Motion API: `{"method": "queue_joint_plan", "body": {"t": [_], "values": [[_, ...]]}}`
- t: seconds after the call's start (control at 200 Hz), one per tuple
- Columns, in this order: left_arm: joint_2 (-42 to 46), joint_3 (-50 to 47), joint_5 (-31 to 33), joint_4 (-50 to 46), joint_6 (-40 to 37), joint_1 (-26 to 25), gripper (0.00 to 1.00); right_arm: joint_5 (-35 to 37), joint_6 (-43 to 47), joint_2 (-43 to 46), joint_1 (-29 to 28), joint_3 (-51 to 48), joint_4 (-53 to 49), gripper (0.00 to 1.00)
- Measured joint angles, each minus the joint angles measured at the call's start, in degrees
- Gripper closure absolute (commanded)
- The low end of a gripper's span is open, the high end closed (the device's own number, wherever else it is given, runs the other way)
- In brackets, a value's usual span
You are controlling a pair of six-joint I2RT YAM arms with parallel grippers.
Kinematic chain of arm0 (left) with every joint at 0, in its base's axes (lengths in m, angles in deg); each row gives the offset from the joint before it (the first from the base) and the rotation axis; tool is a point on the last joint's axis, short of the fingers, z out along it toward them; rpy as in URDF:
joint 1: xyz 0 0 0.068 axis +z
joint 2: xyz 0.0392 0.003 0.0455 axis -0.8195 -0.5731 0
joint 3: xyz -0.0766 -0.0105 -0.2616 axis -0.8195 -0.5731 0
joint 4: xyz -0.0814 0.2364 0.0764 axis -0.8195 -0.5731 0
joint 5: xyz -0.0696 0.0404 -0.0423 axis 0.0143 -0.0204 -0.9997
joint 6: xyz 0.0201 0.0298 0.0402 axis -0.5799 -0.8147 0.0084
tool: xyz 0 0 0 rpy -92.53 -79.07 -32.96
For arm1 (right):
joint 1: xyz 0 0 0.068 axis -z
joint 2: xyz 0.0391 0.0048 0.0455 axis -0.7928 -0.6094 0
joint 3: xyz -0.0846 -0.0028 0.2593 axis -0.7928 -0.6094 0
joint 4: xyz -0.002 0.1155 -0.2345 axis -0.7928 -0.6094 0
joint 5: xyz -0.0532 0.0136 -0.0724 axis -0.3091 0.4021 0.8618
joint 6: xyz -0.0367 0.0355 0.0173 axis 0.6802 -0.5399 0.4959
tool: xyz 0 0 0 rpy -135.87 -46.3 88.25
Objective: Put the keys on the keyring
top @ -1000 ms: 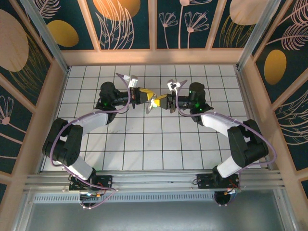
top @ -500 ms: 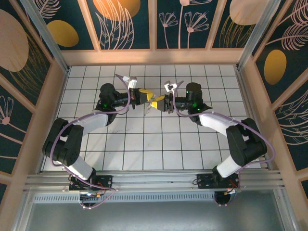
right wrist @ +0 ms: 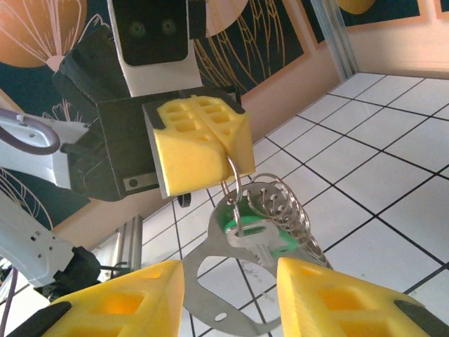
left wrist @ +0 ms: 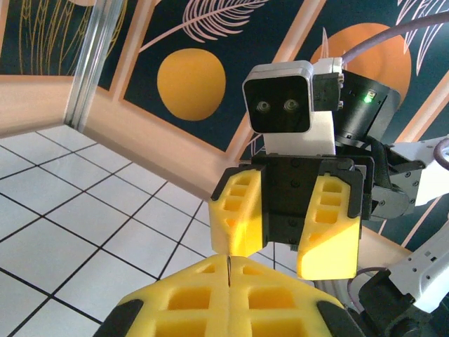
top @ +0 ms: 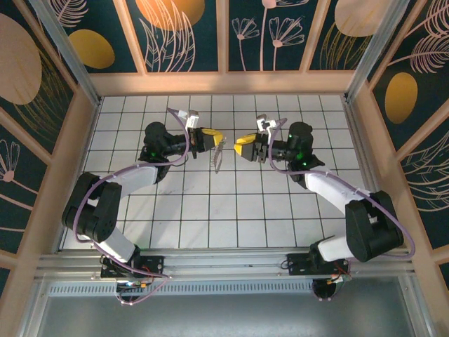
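- The keyring [right wrist: 200, 256]: thin, flat, pale silvery metal with a dull sheen. Brighter coiled wire at its 2 o'clock.
- The keys [right wrist: 256, 242]: smooth silvery metal, glossy green plastic head.
- The left gripper's fingers [right wrist: 200, 140] and right gripper's fingers [right wrist: 330, 298]: matt yellow plastic, moulded in open cells.
- The table [top: 210, 210]: smooth white tiles, faint sheen.

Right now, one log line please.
left gripper: shut on keyring | right gripper: open, clear of it | key: hanging from keyring
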Motion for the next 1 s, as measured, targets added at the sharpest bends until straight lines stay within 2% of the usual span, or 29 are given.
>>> {"method": "queue_joint_plan", "body": {"t": [0.661,1.001], "values": [[0.0,-0.1,0.0,0.0,0.0,-0.4,1.00,0.2,-5.6,-5.9,-2.6,3.0,7.5,0.57],[0.0,-0.2,0.0,0.0,0.0,-0.4,1.00,0.2,-5.9,-7.2,-3.6,4.0,7.7,0.68]]}}
